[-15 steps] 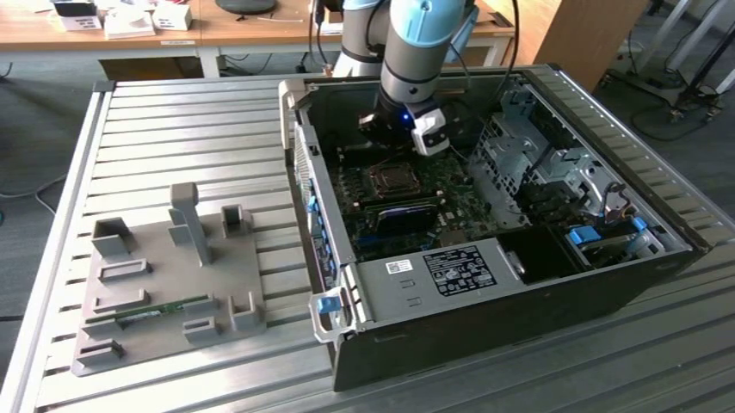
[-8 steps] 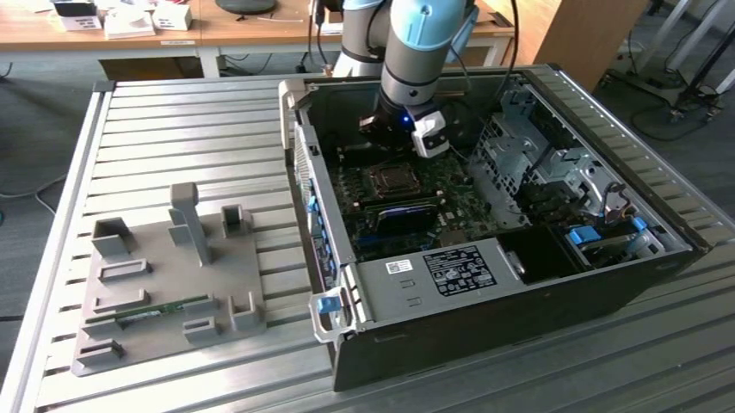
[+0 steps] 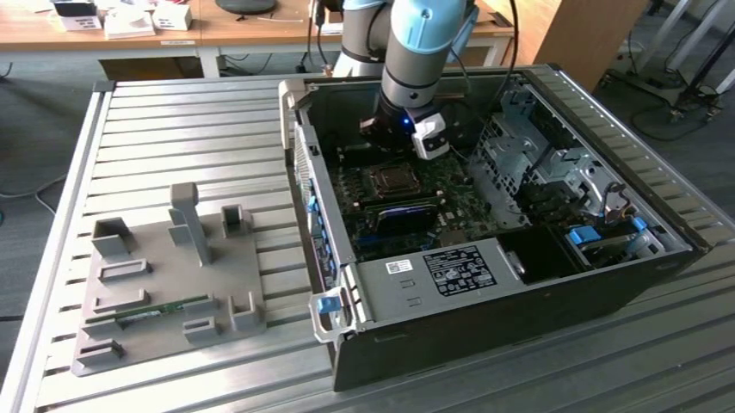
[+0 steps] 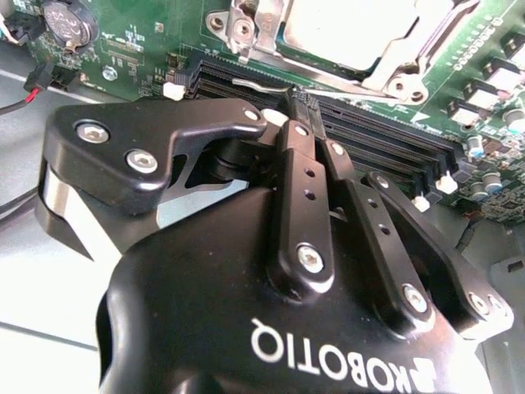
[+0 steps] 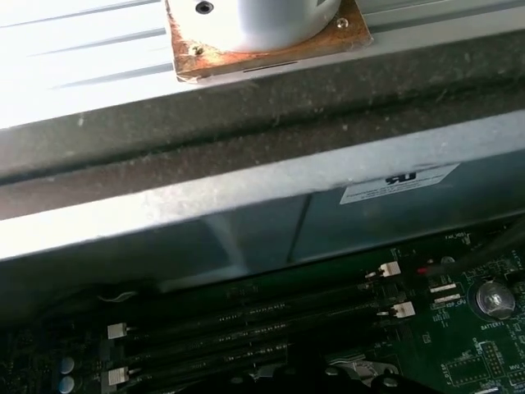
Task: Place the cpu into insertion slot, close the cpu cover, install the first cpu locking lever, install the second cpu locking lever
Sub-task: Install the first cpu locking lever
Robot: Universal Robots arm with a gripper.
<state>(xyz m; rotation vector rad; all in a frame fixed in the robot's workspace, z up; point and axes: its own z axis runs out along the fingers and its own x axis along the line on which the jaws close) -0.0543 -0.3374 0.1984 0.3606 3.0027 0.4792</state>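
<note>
In the second wrist view my gripper (image 4: 300, 105) is shut, its black fingertips pressed together just above the green board. A thin silvery locking lever (image 4: 261, 83) lies along the board and passes the fingertips, its free end sticking out to their left; I cannot tell if it is pinched. Just beyond it the cpu (image 4: 357, 25) shows its silver-grey top, framed by the cpu cover (image 4: 414, 61) lying flat over it. In the exterior view the arm's wrist (image 3: 404, 120) hangs inside the open computer case, just behind the insertion slot (image 3: 394, 179).
Long black memory slots (image 4: 385, 139) run beside the fingertips, and a coin battery (image 4: 66, 25) sits nearby. The case wall (image 5: 246, 205) stands close in the first wrist view. A grey fixture plate (image 3: 172, 284) rests on the slatted table (image 3: 184, 129) at the exterior view's left.
</note>
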